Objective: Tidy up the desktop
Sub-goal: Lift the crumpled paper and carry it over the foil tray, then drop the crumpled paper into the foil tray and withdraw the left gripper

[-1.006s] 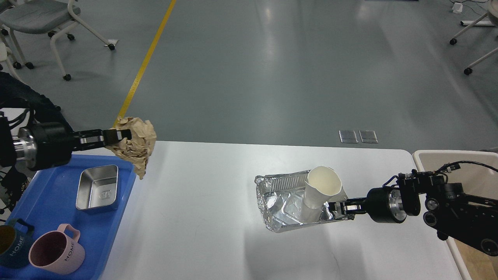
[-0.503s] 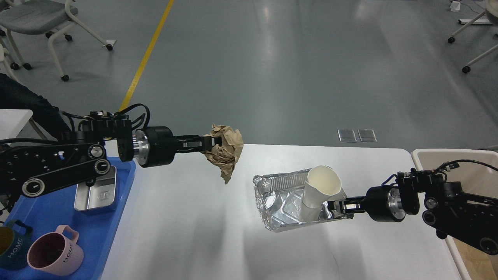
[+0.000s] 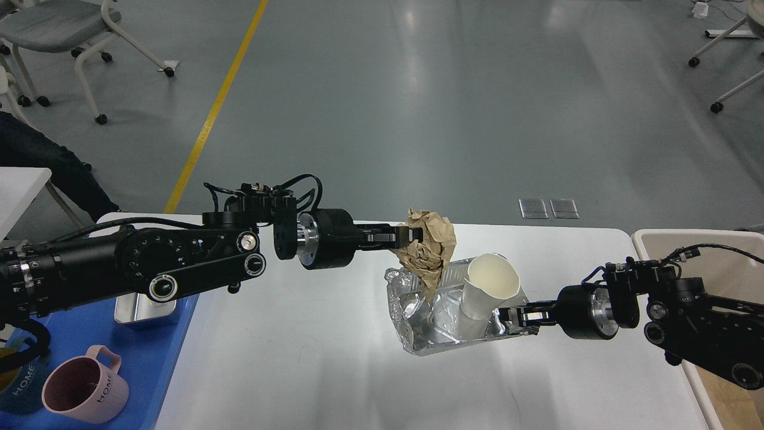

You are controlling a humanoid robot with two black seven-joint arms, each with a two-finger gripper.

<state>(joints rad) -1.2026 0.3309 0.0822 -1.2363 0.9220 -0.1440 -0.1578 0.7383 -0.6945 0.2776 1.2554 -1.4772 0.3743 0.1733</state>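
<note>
Left gripper (image 3: 412, 235): fingers closed on a crumpled brown paper wad (image 3: 428, 251), held above the far-left corner of the foil tray (image 3: 436, 316), near the desktop's far edge.

Right gripper (image 3: 514, 315): pinching the right rim of the foil tray; the tray sits right of the desktop's centre.

White paper cup (image 3: 486, 289): stands tilted inside the foil tray, mouth up, just right of the paper wad and between the two grippers.

Desktop (image 3: 298, 358): white, rounded corners, fills the lower half of the view; its near-centre area is bare.

Blue tray (image 3: 149, 364): at the desktop's left edge. It carries a steel rectangular dish (image 3: 143, 307), partly hidden by the left arm, a pink mug (image 3: 83, 391) and a dark blue mug (image 3: 21, 382).

Beige bin (image 3: 692, 245): beyond the right edge, partly covered by the right arm.
</note>
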